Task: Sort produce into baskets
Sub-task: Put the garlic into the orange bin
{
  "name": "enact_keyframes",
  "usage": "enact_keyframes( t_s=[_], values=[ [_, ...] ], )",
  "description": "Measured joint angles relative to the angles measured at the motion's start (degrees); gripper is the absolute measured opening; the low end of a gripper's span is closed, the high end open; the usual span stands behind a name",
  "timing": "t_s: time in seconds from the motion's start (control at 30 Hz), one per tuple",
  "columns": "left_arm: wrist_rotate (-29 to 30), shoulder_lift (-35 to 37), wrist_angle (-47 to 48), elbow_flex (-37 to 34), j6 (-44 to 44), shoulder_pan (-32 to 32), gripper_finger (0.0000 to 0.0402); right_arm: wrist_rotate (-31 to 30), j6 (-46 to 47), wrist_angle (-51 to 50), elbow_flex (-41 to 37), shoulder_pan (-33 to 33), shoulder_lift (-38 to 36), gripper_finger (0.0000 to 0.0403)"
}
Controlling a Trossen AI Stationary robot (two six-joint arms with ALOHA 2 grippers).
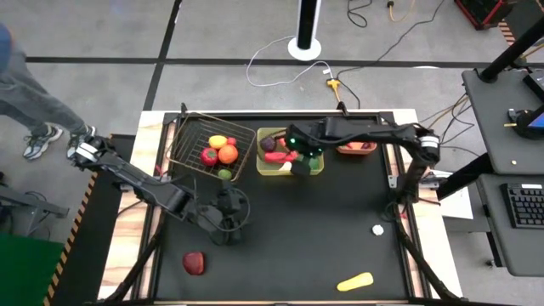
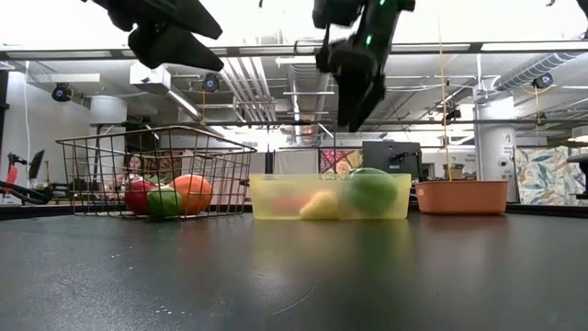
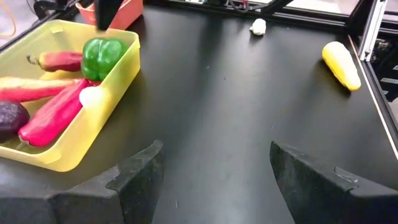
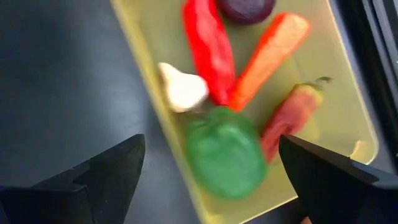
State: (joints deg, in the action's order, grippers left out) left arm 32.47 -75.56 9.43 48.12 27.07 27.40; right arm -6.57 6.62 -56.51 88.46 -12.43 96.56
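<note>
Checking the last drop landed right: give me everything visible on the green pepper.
The green pepper is a glossy, lobed toy, plastic by its look, bright green all over. It lies inside the translucent yellow tray, at the corner nearest the salmon bin, pressed against the tray wall. A reddish chili lies against one side of it, and the white garlic sits just beside it. The right end effector hangs open above it, not touching it.
</note>
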Motion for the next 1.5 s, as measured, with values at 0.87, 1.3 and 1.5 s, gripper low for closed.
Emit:
enact_keyframes(
  t_s=[0.87,1.3,1.5],
  values=[
    [-0.1,-3.4,-7.0,0.0,-1.5,0.3,0.0270,0.6,48.7,-7.1,-1.2,36.2,-3.1,0.0361],
    [-0.1,-3.4,-7.9,0.0,-1.5,0.3,0.0270,5.1,74.6,-19.5,-8.3,46.1,-2.4,0.0361],
    [-0.1,-3.4,-7.9,0.0,-1.5,0.3,0.0270,8.5,81.7,-20.0,-14.0,48.6,-3.6,0.0361]
  ],
)
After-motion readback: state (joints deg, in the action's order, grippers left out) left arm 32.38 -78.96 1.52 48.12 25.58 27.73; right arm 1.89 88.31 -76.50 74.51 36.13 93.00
